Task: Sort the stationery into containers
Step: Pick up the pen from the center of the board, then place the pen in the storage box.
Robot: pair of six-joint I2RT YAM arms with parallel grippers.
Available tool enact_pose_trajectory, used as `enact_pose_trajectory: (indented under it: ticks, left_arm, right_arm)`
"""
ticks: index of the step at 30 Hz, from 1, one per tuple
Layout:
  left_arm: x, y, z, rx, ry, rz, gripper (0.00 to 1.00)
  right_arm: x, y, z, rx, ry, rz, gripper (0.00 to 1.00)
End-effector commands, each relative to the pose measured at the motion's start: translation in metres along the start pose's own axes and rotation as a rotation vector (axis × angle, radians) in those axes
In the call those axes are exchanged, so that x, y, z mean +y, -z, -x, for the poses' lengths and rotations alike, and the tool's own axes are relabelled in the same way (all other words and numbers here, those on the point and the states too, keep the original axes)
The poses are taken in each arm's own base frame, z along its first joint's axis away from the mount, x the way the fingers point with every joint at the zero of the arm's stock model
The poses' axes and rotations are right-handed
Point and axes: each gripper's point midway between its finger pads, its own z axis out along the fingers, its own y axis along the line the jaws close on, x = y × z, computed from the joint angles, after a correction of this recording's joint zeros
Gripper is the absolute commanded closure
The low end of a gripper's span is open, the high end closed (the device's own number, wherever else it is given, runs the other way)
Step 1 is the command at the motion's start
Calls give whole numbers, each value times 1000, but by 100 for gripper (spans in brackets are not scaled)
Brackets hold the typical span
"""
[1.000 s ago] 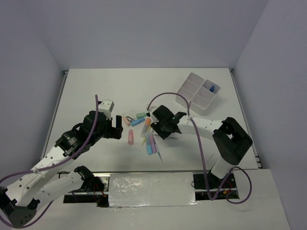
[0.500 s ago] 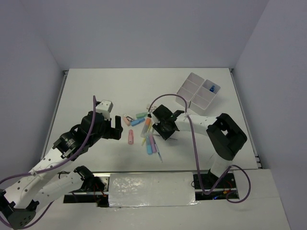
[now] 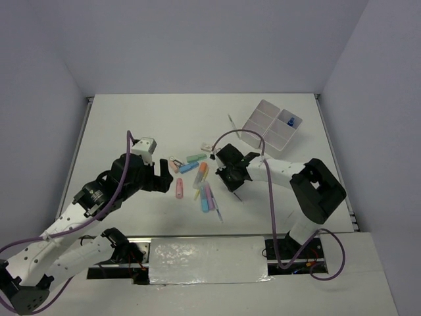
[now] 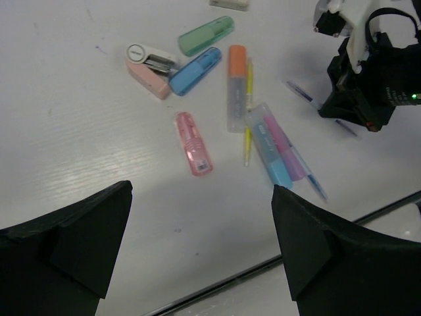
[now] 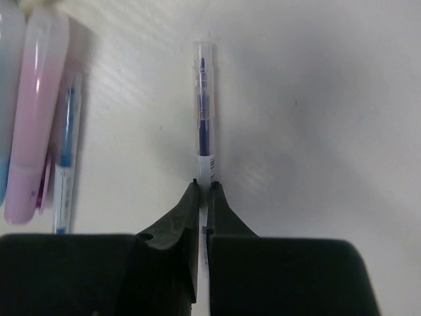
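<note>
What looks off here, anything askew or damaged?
Nothing spilled or broken. The right gripper pinches the thin clear blue-ink pen near its middle, so it sticks out on both sides of the grip.

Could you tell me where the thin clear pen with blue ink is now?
In the right wrist view, the pen sits centre frame, pinched between the fingers of the right gripper, with the pink marker to its left.

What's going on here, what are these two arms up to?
They are sorting stationery into a white tray. The right gripper is shut on a thin blue pen lying on the table. The left gripper hangs open over the loose markers. The tray holds one blue item.
</note>
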Motion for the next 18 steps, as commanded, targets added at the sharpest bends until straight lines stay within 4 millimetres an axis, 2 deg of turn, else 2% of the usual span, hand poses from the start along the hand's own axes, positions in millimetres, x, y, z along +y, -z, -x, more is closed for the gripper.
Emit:
enact_pose_trajectory:
  ticks: [1, 3, 4, 5, 6, 7, 8, 9, 10, 11, 12, 13, 14, 15, 18]
  left_arm:
    - [-35, 0, 20, -49, 93, -159, 1]
    - [-52, 1, 33, -82, 141, -233, 1]
    - [-58, 1, 39, -94, 176, -257, 1]
    - [-68, 3, 44, -99, 187, -305, 1]
    - [-81, 7, 61, -148, 199, -374, 1]
    - [-92, 9, 68, -164, 217, -430, 1]
    - [-100, 12, 75, -184, 225, -475, 1]
    - [-112, 15, 88, -219, 231, -539, 1]
    - [-118, 17, 93, -229, 244, -567, 1]
    - [-124, 19, 100, -242, 247, -595, 1]
    - [-130, 17, 101, -231, 246, -623, 1]
    - [-139, 23, 114, -272, 254, -671, 1]
    - [-143, 22, 117, -276, 255, -696, 1]
    - [-151, 29, 125, -303, 260, -751, 1]
    - [-160, 29, 132, -316, 269, -793, 1]
  right_arm:
    - [4, 28, 4, -70, -32, 42, 100]
    - [11, 41, 12, -134, -25, 88, 100]
    - [8, 59, 24, -209, -39, 95, 100]
    - [11, 67, 31, -255, -54, 127, 100]
    - [9, 79, 38, -302, -70, 140, 100]
    - [1, 101, 49, -389, -102, 143, 100]
    - [0, 113, 55, -436, -142, 164, 100]
    - [-4, 137, 63, -518, -167, 176, 100]
    - [-7, 148, 66, -558, -195, 192, 100]
    - [-21, 158, 69, -602, -246, 186, 100]
    - [-18, 169, 70, -634, -288, 230, 100]
    - [-18, 185, 71, -684, -293, 250, 100]
    - [-21, 193, 72, -710, -308, 258, 100]
    - [-16, 204, 72, -743, -300, 284, 100]
    - [-7, 221, 70, -787, -294, 326, 100]
